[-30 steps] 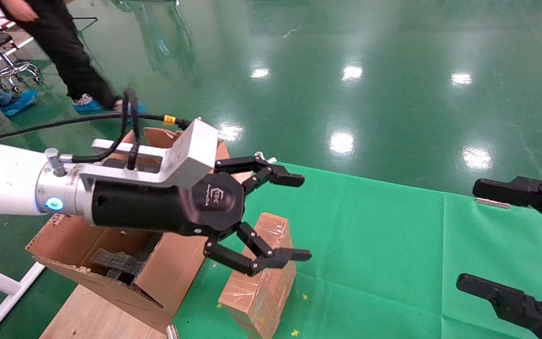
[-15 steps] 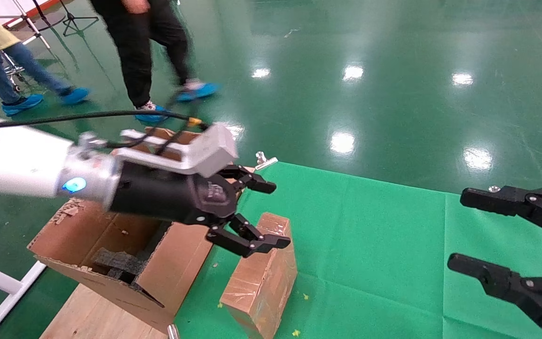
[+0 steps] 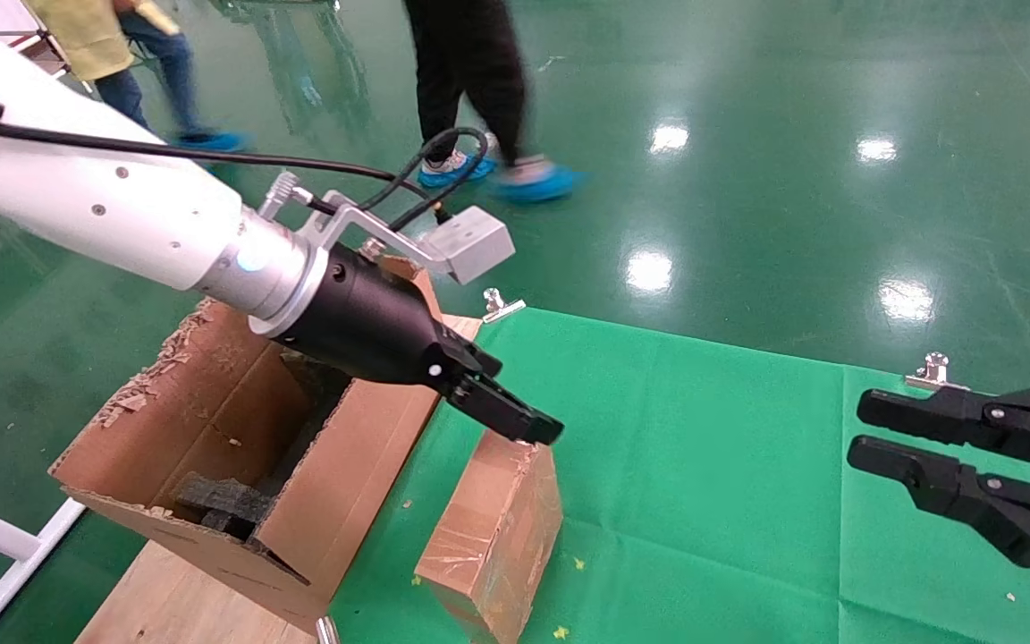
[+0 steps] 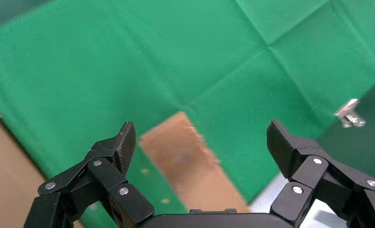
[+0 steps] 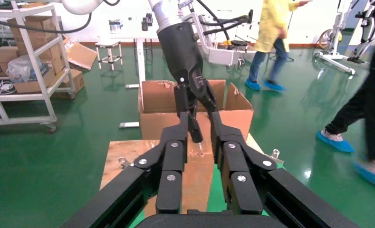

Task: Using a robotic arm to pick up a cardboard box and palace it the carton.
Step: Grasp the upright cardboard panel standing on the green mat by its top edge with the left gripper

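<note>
From the head camera, the robotic arm (image 3: 122, 210) reaches in from the left and slants down over the carton (image 3: 238, 447). Its left gripper (image 3: 528, 431) hangs just above the far top end of the cardboard box (image 3: 497, 528), close to it; contact cannot be made out. The box lies on the green cloth (image 3: 730, 465) right beside the carton, its near end toward the camera. The right gripper (image 3: 864, 431) sits at the right edge above the cloth, well apart from the box, its two fingers only a narrow gap apart.

From the left wrist, the left gripper (image 4: 198, 137) has its fingers spread wide, and the cardboard box (image 4: 190, 161) lies below, between them, touching neither.

From the right wrist, the right gripper (image 5: 202, 130) has its fingers nearly together, holding nothing. Beyond it the robotic arm (image 5: 178, 42) points down in front of the carton (image 5: 195, 107).
</note>
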You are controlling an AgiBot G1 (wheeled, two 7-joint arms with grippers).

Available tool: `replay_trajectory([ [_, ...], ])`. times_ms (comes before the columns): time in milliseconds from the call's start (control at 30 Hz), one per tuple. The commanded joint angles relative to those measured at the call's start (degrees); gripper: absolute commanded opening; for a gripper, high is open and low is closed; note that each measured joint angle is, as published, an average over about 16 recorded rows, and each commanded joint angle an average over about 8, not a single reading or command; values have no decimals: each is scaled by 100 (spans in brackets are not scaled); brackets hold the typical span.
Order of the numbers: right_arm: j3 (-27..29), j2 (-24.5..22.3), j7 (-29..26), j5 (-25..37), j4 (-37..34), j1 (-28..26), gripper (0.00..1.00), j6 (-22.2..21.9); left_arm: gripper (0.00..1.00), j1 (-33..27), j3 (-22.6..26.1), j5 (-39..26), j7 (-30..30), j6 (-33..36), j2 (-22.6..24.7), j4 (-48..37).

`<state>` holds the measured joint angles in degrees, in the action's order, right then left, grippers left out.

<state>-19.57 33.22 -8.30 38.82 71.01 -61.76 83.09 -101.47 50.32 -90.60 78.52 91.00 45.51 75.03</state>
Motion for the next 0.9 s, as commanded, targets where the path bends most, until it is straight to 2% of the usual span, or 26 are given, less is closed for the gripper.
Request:
replay_trajectory([
  [33, 0, 0, 0, 0, 0, 0, 0, 0, 100, -141, 248, 43, 419, 21, 46, 3],
  [167, 0, 0, 0, 0, 0, 0, 0, 0, 100, -435, 968, 48, 1019, 6, 59, 82],
  [300, 0, 0, 0, 0, 0, 0, 0, 0, 100, -619, 1455, 197, 1300, -73, 96, 121],
  [467, 0, 0, 0, 0, 0, 0, 0, 0, 100, -638, 1751, 280, 1428, -207, 207, 117],
  [700, 0, 0, 0, 0, 0, 0, 0, 0, 100, -605, 1983, 57, 1441, -350, 461, 96],
  [733, 0, 0, 0, 0, 0, 0, 2, 0, 100, -598, 2005, 33, 1436, -361, 491, 90],
  [767, 0, 0, 0, 0, 0, 0, 9, 0, 100, -590, 2022, 16, 1431, -372, 516, 87],
  [900, 0, 0, 0, -1, -1, 1, 59, -1, 100, -566, 2092, -16, 1402, -406, 598, 63],
])
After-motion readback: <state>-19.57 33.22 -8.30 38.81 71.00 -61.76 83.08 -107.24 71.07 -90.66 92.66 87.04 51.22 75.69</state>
